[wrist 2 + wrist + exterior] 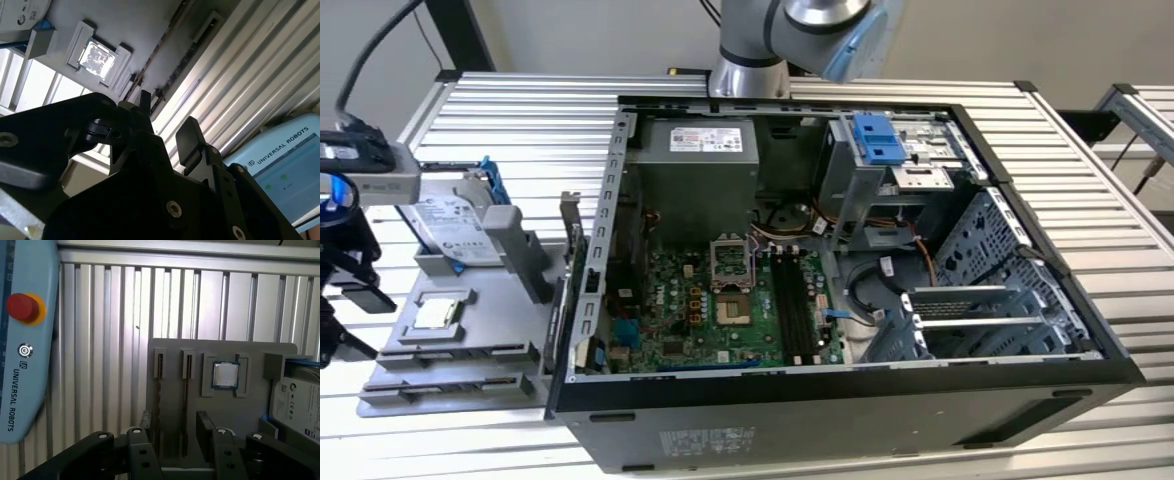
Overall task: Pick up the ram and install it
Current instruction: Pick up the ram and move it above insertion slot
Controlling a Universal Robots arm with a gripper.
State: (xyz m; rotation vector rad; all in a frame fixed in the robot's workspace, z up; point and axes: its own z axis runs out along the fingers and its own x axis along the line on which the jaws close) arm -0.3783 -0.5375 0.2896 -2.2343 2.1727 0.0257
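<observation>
1. The ram stands on edge as a thin dark strip in a long slot of a grey holder. It is outside the computer and not held. A second strip like it stands in the slot just beside it
2. The jaws are released. In the first wrist view the two black fingers stand apart over the slotted end of the holder, with both strips between them and nothing clamped. Whether a finger touches a strip cannot be told
3. On the same holder a small square silver chip lies in its own recess next to the slots, and a hard drive with a pale label sits past it
4. The holder lies on the ribbed metal tabletop, just beside the open computer case, at the exterior view's left
5. Inside the case the green board lies flat, with long black memory sockets near its middle
6. A pale blue control tablet with a red button shows over the tabletop's ribs, near the holder
7. The arm rises behind the case in the exterior view
</observation>
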